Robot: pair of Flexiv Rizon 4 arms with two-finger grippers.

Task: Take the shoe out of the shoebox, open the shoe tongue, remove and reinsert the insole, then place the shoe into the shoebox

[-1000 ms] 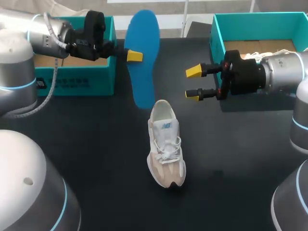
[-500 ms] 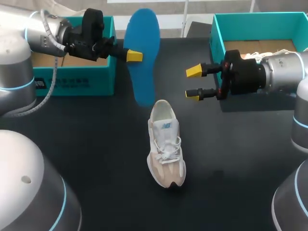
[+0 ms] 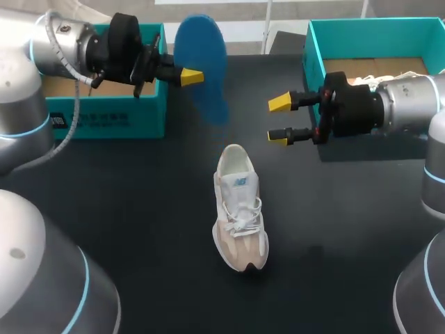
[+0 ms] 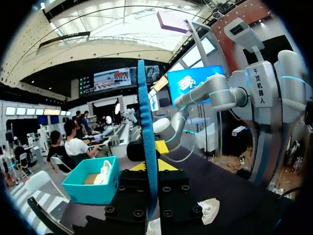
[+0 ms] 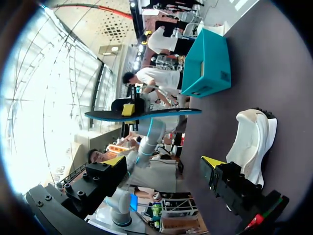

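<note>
Head view has the shoe [image 3: 238, 209] standing on its sole in the middle of the table [image 3: 139, 223], outside both boxes, toe toward the near edge and heel opening toward the far side, laces tied. Beyond the heel and apart from it, the blue insole [image 3: 201, 66] hangs in the air. The left gripper [image 3: 189, 76] is clamped on it: one yellow tip shows against its face, and in the left wrist view the insole runs edge-on between the fingers. Just behind that gripper sits the left box [image 3: 111, 118], teal. The right gripper [image 3: 279, 120] hovers beyond and to the right of the shoe, fingers apart and nothing between them. Its arm comes in across the front of the right box [image 3: 375, 31].
</note>
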